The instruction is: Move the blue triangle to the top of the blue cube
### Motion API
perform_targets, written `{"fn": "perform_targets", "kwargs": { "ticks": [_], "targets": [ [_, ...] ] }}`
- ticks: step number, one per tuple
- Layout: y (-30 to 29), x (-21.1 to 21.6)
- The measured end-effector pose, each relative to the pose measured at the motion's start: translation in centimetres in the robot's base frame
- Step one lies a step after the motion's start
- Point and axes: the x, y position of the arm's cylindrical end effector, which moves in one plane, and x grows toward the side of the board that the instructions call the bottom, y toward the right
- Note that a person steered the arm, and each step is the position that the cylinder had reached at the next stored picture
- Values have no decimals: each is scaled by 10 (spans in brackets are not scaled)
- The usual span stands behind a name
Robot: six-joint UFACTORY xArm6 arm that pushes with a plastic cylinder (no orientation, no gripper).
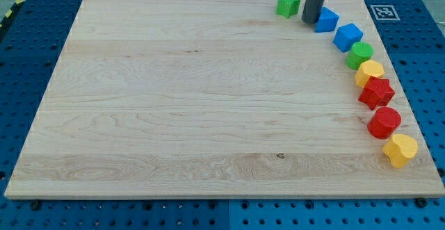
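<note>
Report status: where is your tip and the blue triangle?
My tip against the blue triangle's left side. Triangle sits up-left of the blue cube, close by it. Green star off to the left, clear of the path.

Pale wooden board, smooth and matt, grain running across. Blue perforated table beneath, painted-metal look. Blue triangle, blue cube and red star: matt plastic-looking. Dark rod, tip, dull satin finish.

My rod stands nearly upright, entering from the view's top. My tip sits low on the board surface.
</note>
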Motion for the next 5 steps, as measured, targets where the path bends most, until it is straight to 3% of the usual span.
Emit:
{"fn": "perform_targets", "kwargs": {
  "ticks": [5],
  "targets": [
    [20, 1]
  ]
}}
